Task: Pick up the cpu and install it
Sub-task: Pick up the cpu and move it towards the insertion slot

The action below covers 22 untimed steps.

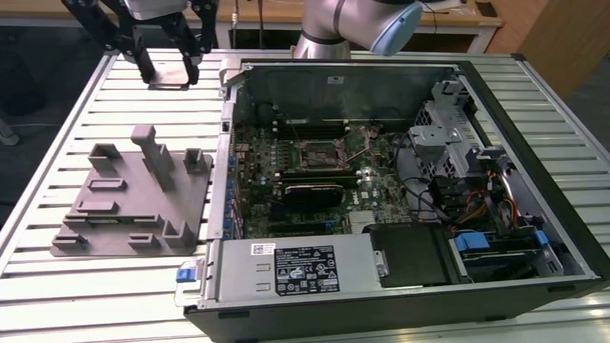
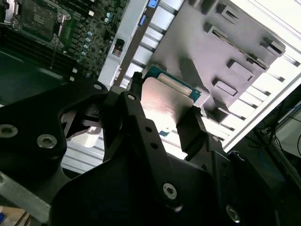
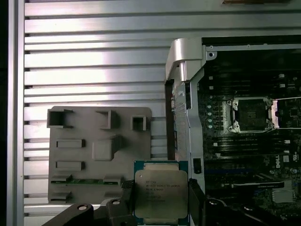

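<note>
First wrist view: gripper (image 3: 161, 188) pinches the cpu (image 3: 161, 195) between its fingers (image 3: 196, 201) by opposite edges, raised near the grey tray (image 3: 141, 160).

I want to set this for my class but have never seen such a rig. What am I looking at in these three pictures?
This is a robot arm with a two-fingered gripper. The exterior view takes in the whole slatted table; both wrist views come from cameras riding on the arm. On the table lie a grey tray with upright posts and an open computer case. The gripper is shut on the cpu, a flat silver chip, held outside the case.
</note>
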Available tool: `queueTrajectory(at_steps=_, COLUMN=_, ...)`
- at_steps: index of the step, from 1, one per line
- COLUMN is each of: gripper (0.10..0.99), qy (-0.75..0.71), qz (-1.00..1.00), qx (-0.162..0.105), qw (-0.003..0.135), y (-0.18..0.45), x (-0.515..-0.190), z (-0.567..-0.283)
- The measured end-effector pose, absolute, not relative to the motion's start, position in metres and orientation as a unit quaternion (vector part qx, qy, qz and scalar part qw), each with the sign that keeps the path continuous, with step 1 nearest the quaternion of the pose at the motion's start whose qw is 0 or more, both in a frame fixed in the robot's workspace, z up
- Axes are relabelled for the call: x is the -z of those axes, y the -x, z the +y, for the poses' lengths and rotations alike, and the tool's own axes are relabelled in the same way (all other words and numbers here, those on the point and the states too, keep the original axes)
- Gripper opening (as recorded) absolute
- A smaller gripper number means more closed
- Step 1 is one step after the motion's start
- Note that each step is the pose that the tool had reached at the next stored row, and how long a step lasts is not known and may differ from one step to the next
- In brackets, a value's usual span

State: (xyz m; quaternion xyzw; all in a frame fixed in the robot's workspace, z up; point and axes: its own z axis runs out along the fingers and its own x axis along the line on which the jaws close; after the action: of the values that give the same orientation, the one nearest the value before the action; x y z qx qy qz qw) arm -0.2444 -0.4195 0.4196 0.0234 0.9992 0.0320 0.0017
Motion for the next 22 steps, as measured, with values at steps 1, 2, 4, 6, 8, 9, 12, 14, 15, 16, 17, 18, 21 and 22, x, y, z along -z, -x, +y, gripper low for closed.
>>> queueTrajectory(at_steps=1, gripper=0.545, qy=-0.023, qz=0.999, qx=-0.032, qw=0.002, y=0.241, x=-0.420, z=-0.419)
queueTrajectory(at_steps=2, gripper=0.545, qy=-0.023, qz=0.999, qx=-0.032, qw=0.002, y=0.238, x=-0.420, z=-0.419)
queueTrajectory(at_steps=4, gripper=0.545, qy=-0.023, qz=0.999, qx=-0.032, qw=0.002, y=0.232, x=-0.420, z=-0.419)
queueTrajectory(at_steps=6, gripper=0.545, qy=-0.023, qz=0.999, qx=-0.032, qw=0.002, y=0.226, x=-0.420, z=-0.419)
queueTrajectory(at_steps=8, gripper=0.545, qy=-0.023, qz=0.999, qx=-0.032, qw=0.002, y=0.220, x=-0.420, z=-0.419)
queueTrajectory(at_steps=9, gripper=0.545, qy=-0.023, qz=0.999, qx=-0.032, qw=0.002, y=0.217, x=-0.420, z=-0.419)
queueTrajectory(at_steps=12, gripper=0.545, qy=-0.023, qz=0.999, qx=-0.032, qw=0.002, y=0.207, x=-0.420, z=-0.420)
queueTrajectory(at_steps=14, gripper=0.545, qy=-0.023, qz=0.999, qx=-0.032, qw=0.002, y=0.201, x=-0.420, z=-0.419)
queueTrajectory(at_steps=15, gripper=0.545, qy=-0.023, qz=0.999, qx=-0.032, qw=0.002, y=0.198, x=-0.420, z=-0.419)
queueTrajectory(at_steps=16, gripper=0.545, qy=-0.023, qz=0.999, qx=-0.032, qw=0.002, y=0.195, x=-0.420, z=-0.419)
queueTrajectory(at_steps=17, gripper=0.545, qy=-0.023, qz=0.999, qx=-0.032, qw=0.002, y=0.192, x=-0.420, z=-0.419)
queueTrajectory(at_steps=18, gripper=0.545, qy=-0.023, qz=0.999, qx=-0.032, qw=0.002, y=0.189, x=-0.420, z=-0.419)
queueTrajectory(at_steps=21, gripper=0.545, qy=-0.023, qz=0.999, qx=-0.032, qw=0.002, y=0.180, x=-0.420, z=-0.419)
queueTrajectory(at_steps=22, gripper=0.545, qy=-0.023, qz=0.999, qx=-0.032, qw=0.002, y=0.177, x=-0.420, z=-0.420)
